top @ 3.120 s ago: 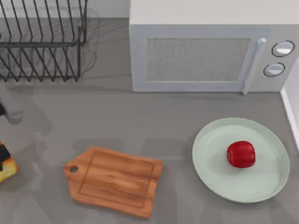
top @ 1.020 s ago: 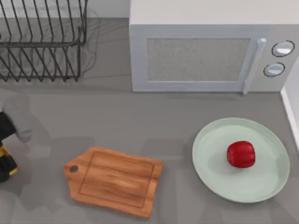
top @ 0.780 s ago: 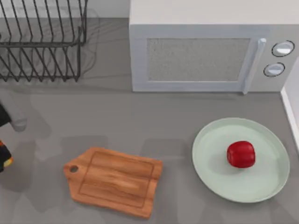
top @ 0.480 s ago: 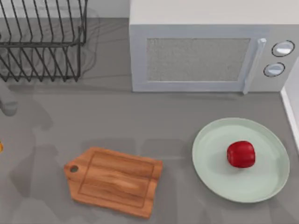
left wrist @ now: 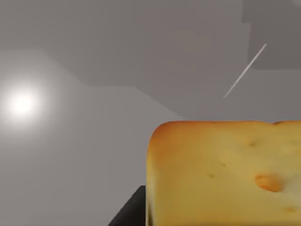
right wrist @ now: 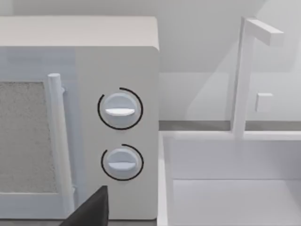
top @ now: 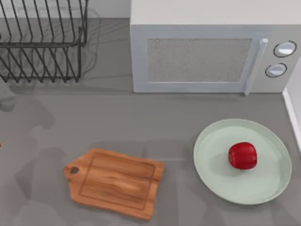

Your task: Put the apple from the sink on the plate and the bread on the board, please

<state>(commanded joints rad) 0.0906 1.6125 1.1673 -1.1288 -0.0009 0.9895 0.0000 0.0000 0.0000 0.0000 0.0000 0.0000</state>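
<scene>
The apple (top: 242,156) lies on the plate (top: 211,162), so this half is done. The bread (left wrist: 225,174) sits close against our left claw, seemingly gripped; the wooden board (top: 115,182) waits bare.

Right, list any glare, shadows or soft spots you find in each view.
Top view: soft grey arm shadows lie on the counter left of the board; the plate and apple are evenly lit. Left wrist view: a round glare spot on the grey surface, and the bread sits close and looks soft. Right wrist view: the microwave is evenly lit.
</scene>
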